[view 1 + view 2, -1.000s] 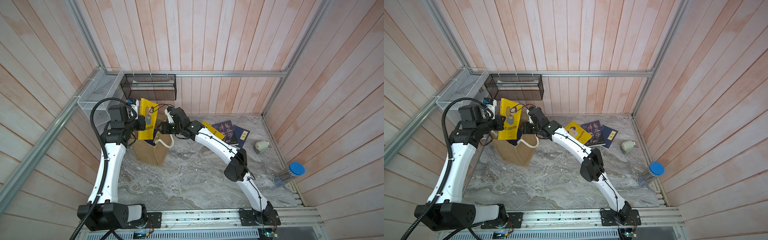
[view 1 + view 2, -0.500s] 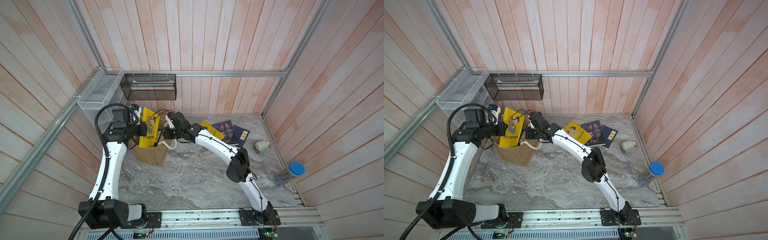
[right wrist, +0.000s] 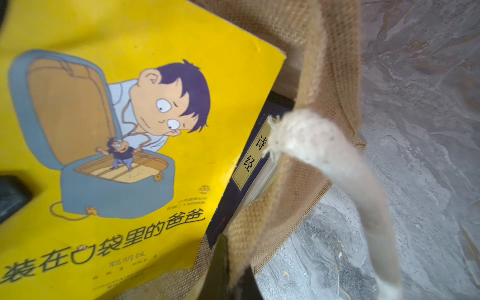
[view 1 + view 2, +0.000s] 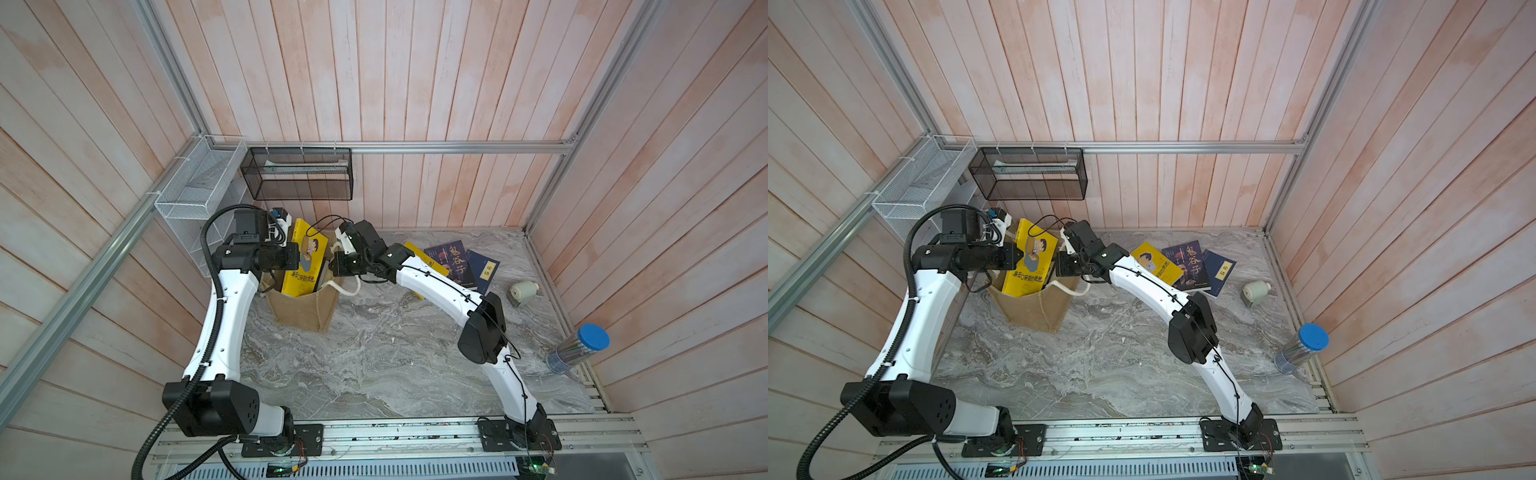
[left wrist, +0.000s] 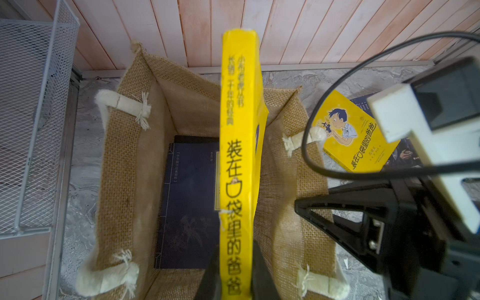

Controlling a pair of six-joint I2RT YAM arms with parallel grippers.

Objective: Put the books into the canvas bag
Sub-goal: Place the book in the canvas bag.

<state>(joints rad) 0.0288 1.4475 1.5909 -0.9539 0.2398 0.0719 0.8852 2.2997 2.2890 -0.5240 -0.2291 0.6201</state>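
The tan canvas bag point(image 4: 305, 309) point(image 4: 1038, 307) stands open at the back left of the marble table. My left gripper point(image 5: 235, 262) point(image 4: 291, 259) is shut on a yellow cartoon book point(image 5: 237, 155) point(image 4: 303, 262), held upright with its lower end inside the bag. My right gripper point(image 3: 233, 262) point(image 4: 338, 266) is shut on the bag's side wall point(image 3: 324, 65), beside a white rope handle point(image 3: 337, 168). A navy book point(image 5: 189, 202) lies inside the bag. Three books lie to the right on the table: a yellow one point(image 4: 1156, 262), a dark one point(image 4: 1192, 262) and a navy one point(image 4: 1221, 270).
A black mesh basket point(image 4: 297, 174) hangs on the back wall and a white wire basket point(image 4: 195, 187) on the left wall, both close above the bag. A small white roll point(image 4: 523, 289) and a clear tube with a blue cap point(image 4: 579, 347) sit at the right edge.
My left gripper has lowered the yellow book from above the bag down into its mouth. My right gripper has closed on the bag's side wall.
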